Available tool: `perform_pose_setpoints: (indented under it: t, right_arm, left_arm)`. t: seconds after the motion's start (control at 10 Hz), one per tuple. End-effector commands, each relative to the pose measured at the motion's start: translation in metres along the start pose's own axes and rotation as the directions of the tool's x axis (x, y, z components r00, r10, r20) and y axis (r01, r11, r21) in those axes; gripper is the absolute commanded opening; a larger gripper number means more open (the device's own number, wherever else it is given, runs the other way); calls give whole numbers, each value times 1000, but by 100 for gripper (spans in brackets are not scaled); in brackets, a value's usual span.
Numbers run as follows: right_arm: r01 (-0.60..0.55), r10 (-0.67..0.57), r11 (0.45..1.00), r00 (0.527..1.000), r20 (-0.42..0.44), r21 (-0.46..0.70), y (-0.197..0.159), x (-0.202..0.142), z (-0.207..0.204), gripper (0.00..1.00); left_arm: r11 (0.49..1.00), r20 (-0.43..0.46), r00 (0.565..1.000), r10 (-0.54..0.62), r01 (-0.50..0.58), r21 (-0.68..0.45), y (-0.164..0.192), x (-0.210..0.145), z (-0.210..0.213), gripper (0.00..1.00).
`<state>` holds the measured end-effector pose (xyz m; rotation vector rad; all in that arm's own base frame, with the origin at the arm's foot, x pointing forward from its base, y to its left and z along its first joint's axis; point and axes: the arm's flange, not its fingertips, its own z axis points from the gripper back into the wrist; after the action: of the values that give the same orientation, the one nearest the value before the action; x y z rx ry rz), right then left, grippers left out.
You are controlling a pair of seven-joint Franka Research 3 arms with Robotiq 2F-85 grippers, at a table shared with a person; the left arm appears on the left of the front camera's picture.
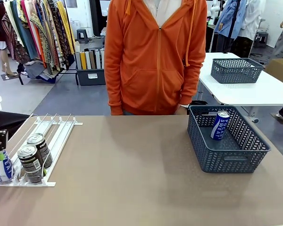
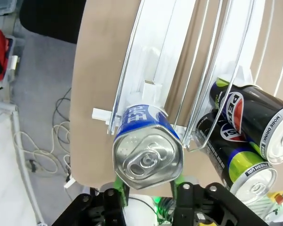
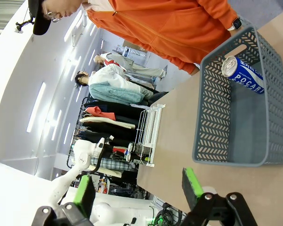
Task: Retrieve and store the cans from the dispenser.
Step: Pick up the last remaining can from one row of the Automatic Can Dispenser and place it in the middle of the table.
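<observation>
Blue can (image 2: 147, 136), squashed silver top, white railed dispenser (image 2: 160, 56), grey lattice basket (image 1: 231, 162)

A brown table (image 1: 132, 179) carries a flat white rack (image 1: 60, 128) along its left edge and a grey-blue lattice basket (image 1: 231, 162) near its far right corner, well apart.

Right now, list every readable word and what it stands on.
"POCARI": blue can in the basket.
"SWEAT": same can, front view.
"PEPSI": upper black can in the dispenser.
"MORE DRINK!": same black can.
"FRESH": lower black can.
Second blue can, at the dispenser's end: lettering too foreshortened to read.
</observation>
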<state>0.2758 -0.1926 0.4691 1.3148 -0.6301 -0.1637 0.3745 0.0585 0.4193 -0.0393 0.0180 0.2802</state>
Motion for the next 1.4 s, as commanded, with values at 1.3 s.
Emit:
perform_pose_setpoints:
  t: [1.3]
  right_arm:
    - [3, -3, 1000, 1000, 19, 21, 4, 3, -2, 100]
  left_arm:
    - [998, 165, 986, -21, 31, -58, 36, -49, 93, 100]
